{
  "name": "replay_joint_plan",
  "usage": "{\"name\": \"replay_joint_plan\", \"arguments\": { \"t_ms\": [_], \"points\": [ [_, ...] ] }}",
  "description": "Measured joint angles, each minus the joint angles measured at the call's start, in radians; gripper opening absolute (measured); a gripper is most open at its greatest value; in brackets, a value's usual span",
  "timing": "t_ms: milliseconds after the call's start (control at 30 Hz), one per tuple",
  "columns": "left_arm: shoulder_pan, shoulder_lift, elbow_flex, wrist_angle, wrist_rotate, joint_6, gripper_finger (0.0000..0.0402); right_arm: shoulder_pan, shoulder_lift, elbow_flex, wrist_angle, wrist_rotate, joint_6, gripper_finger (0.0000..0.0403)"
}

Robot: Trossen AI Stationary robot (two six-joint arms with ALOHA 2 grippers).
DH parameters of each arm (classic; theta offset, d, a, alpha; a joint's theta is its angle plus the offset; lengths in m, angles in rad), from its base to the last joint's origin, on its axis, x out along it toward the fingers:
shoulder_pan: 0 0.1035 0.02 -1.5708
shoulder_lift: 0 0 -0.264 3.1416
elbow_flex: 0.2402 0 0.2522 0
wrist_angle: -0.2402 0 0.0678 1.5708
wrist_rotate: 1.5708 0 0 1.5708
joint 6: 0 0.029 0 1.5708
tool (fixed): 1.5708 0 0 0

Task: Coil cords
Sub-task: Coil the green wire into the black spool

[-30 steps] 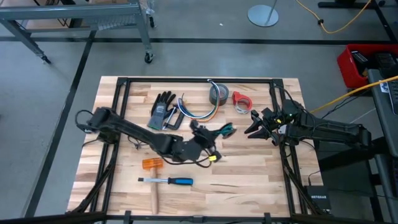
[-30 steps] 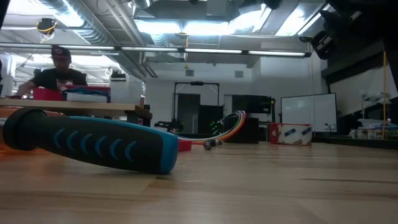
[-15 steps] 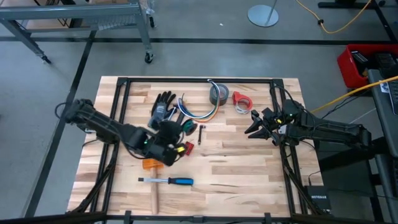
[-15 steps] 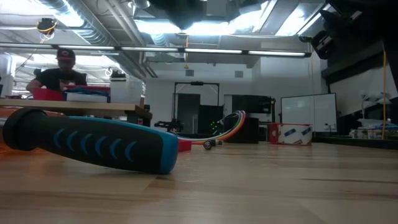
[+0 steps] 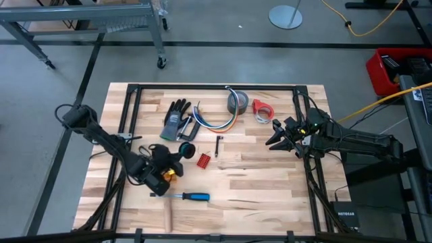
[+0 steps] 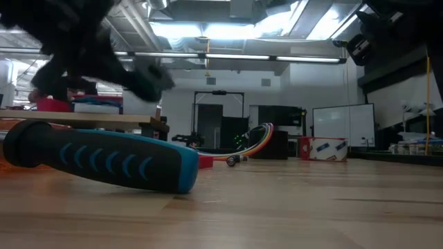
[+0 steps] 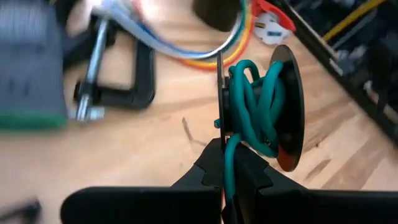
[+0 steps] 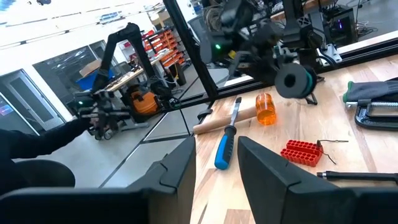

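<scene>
Left pincer (image 5: pixel 177 154) closed, mid-left; right pincer (image 5: pixel 275 137) parted, right edge

You have a pale, matt butcher-block wooden table (image 5: pixel 270 182); a blue-and-black screwdriver handle (image 6: pixel 104 160) that looks like smooth rubbery plastic; a glossy green plastic-coated cord (image 7: pixel 252 102) wound on a matt black spool (image 7: pixel 289 106); a shiny metal clamp screw (image 7: pixel 93 68).

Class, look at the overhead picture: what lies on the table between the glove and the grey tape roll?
The high view shows it: the curved bundle of coloured cords lies between the glove and the tape roll.
</scene>
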Motion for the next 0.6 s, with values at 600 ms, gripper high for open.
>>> {"name": "replay_joint_plan", "arguments": {
  "t_ms": [600],
  "points": [
    [0.028, 0.0, -0.217, 0.353, 0.324, -0.468, 0.0, 0.0, 0.0, 0.0, -0.001, 0.0, 0.0, 0.0122]
  ]
}}
